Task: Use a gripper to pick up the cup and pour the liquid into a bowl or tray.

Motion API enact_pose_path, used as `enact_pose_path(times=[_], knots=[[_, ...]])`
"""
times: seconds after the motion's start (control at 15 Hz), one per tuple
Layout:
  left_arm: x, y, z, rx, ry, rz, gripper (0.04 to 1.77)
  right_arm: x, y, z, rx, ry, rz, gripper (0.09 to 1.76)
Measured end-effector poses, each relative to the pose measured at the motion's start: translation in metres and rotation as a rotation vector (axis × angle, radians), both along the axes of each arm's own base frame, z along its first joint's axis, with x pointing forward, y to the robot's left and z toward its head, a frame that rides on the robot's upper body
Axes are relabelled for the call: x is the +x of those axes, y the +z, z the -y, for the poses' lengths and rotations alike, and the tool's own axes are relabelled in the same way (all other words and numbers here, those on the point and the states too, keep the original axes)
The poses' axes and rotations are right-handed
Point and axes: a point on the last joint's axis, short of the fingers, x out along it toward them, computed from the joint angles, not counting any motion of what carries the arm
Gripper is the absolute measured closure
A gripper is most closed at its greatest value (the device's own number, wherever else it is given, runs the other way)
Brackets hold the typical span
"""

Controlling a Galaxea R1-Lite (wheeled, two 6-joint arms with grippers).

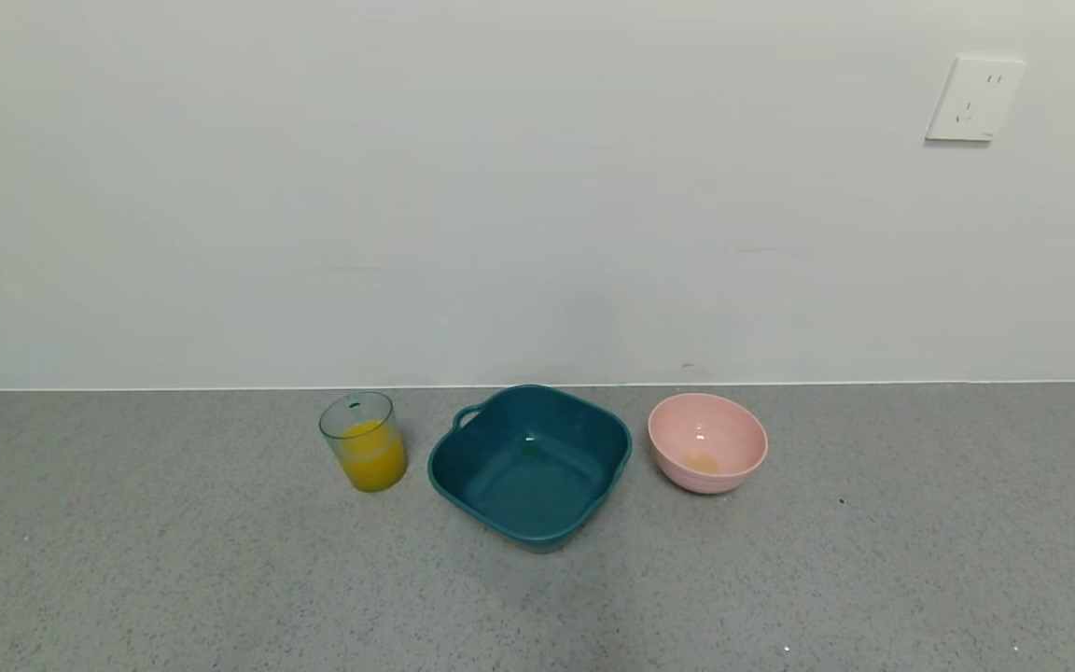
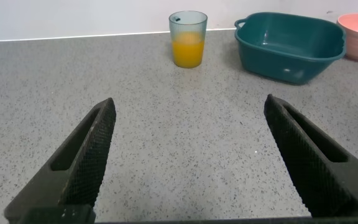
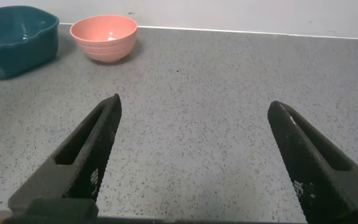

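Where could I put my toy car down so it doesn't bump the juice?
In front of the three vessels the grey counter is bare, also left of the cup and right of the pink bowl. It's crowded along the wall, where only narrow gaps separate cup, teal basin and pink bowl.

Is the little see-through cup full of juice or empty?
Partly full. The small translucent pale blue-green plastic cup stands upright on the grey speckled counter, with opaque orange-yellow liquid filling roughly its lower half.
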Motion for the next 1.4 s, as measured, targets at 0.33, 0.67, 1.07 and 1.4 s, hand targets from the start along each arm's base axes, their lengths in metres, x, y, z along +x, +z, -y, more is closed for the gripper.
enact_pose_path(times=[0.33,0.67,1.07,1.4], knots=[[0.0,0.0,0.0,0.0,-0.001,0.0,0.09,0.0,0.0,0.0,0.0,0.0,-0.001,0.14],[0.0,0.0,0.0,0.011,-0.001,0.0,0.09,0.0,0.0,0.0,0.0,0.0,0.0,0.14],[-0.008,0.027,0.0,0.006,0.002,0.074,0.09,0.0,0.0,0.0,0.0,0.0,0.0,0.14],[-0.001,0.077,0.0,0.009,0.004,0.051,0.09,0.0,0.0,0.0,0.0,0.0,0.0,0.14]])
